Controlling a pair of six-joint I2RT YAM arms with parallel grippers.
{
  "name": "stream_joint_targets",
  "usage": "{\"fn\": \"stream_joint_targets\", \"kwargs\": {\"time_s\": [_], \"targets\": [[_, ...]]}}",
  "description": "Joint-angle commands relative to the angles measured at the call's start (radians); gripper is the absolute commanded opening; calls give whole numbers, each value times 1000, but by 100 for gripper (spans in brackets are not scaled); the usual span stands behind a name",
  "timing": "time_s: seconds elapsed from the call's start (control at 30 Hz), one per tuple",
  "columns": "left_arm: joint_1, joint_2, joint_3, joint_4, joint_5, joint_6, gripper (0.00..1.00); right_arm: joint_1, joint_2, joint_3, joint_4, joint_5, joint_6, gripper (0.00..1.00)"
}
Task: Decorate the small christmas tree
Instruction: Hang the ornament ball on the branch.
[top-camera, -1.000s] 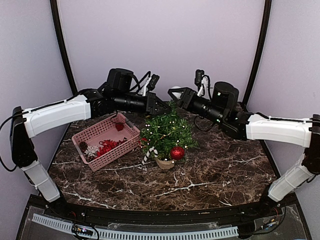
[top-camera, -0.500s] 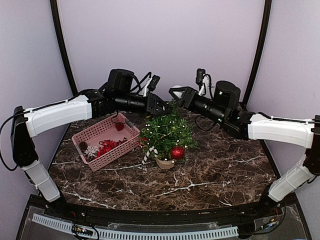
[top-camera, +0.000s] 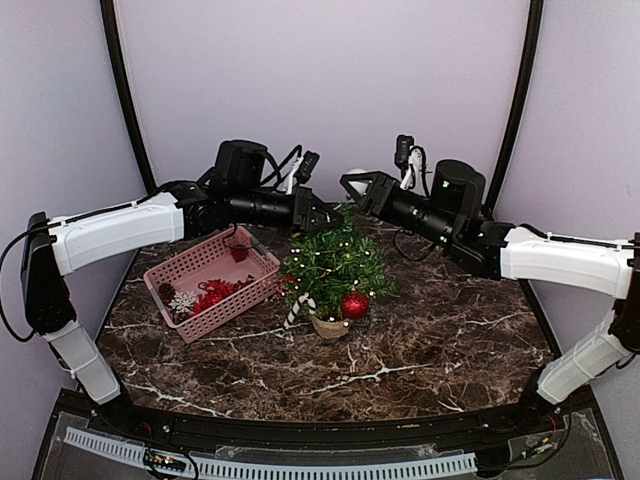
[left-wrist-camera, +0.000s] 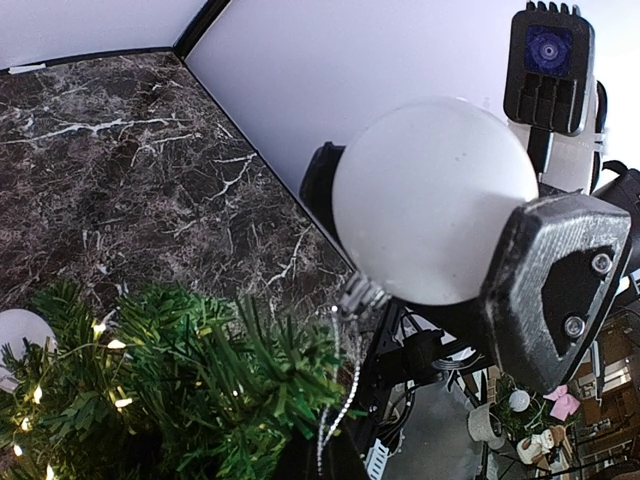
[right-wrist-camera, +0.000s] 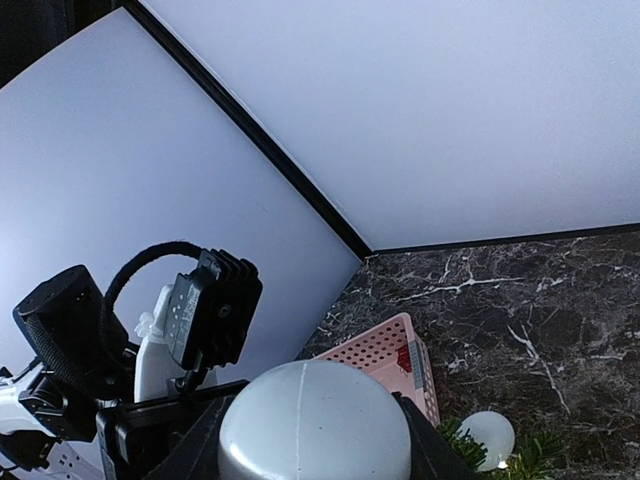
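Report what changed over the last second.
The right gripper, holding the white bauble, edged slightly up and rightward in the top view, away from the small christmas tree. Nothing was released. The left gripper stayed beside its top; tree and pink basket did not move.

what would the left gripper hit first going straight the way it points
Probably the white round bauble held in the right gripper, dead ahead in the left wrist view; the top of the small green christmas tree lies below.
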Motion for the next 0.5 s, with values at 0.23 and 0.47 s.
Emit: {"fn": "stream_joint_targets", "kwargs": {"time_s": [0.23, 0.47], "targets": [[5, -58, -14, 36, 36, 4, 0, -5, -68, -5, 30, -35, 5, 40], [3, -63, -15, 26, 49, 4, 0, -1, -94, -11, 19, -62, 18, 40]]}}
